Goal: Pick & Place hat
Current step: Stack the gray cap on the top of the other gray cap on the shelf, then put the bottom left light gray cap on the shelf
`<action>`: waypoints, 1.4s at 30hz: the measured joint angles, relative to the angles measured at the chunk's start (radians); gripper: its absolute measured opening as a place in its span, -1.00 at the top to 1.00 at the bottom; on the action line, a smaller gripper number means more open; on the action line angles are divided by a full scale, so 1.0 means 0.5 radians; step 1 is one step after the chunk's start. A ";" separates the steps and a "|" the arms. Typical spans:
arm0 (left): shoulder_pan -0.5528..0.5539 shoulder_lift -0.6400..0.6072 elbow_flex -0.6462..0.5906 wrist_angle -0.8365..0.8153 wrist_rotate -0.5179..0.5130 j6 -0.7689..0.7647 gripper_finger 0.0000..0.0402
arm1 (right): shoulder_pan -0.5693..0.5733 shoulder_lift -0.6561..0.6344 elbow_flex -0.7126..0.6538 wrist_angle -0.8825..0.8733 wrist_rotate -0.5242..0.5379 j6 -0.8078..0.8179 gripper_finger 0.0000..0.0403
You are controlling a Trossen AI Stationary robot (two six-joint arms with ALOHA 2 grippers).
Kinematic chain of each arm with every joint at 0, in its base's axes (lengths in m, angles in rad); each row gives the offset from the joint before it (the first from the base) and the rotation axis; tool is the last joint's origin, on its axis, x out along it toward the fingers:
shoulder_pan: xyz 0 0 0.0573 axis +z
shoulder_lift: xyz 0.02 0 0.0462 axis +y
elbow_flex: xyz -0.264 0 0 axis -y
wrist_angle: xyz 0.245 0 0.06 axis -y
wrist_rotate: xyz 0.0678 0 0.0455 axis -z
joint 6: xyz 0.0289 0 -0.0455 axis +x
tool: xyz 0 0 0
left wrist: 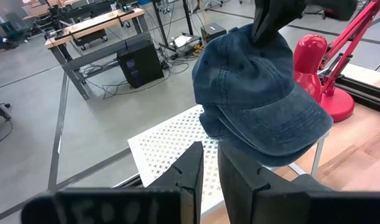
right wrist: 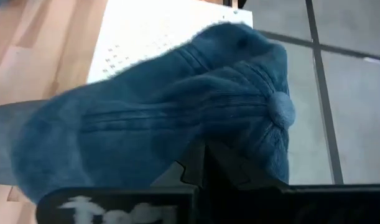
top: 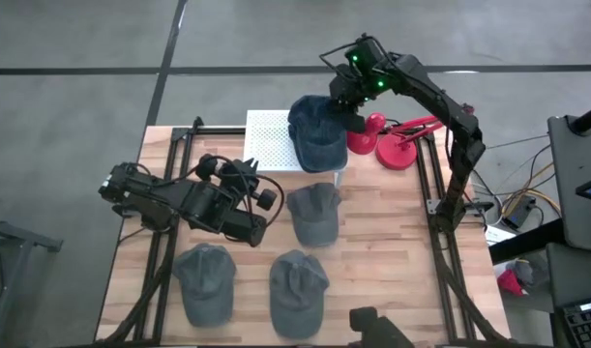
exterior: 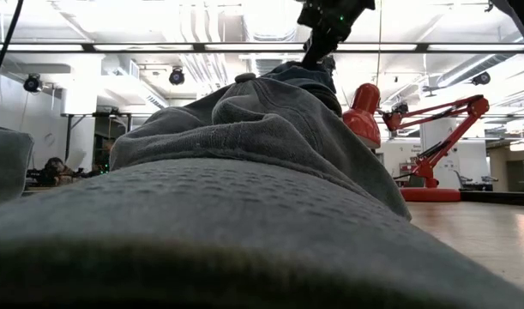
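At centre left of the high view the left pincer [top: 266, 198] waits high over the wooden bench [top: 392, 222], its fingers nearly together on nothing. Right of it, at upper centre, the right pincer [top: 351, 101] is clamped on the crown of a soft dark blue denim cap [top: 314, 135] at the white perforated tray [top: 266, 135]. The cloth looks light and floppy, sagging under the pinch; the crown near the button seems the surest hold.

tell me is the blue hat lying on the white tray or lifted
Lying or lifted, cannot tell: the right claw is shut on the blue hat, which is at the white tray. Whether its brim touches: cannot tell.
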 joint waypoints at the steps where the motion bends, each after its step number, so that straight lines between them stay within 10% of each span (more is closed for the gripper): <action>1: -0.001 0.000 -0.003 0.001 0.000 0.000 0.74 | -0.007 0.009 0.000 -0.001 0.003 0.000 0.96; 24: -0.054 0.000 -0.125 0.109 0.025 -0.022 0.74 | -0.058 -0.195 0.012 -0.024 -0.018 0.072 0.96; 31: -0.155 0.000 -0.125 0.105 0.159 -0.045 0.74 | -0.051 -0.439 -0.010 -0.308 -0.414 0.128 0.96; 42: -0.333 0.000 -0.127 0.103 0.438 -0.362 0.74 | -0.050 -0.995 -0.775 -0.199 -0.545 0.163 0.96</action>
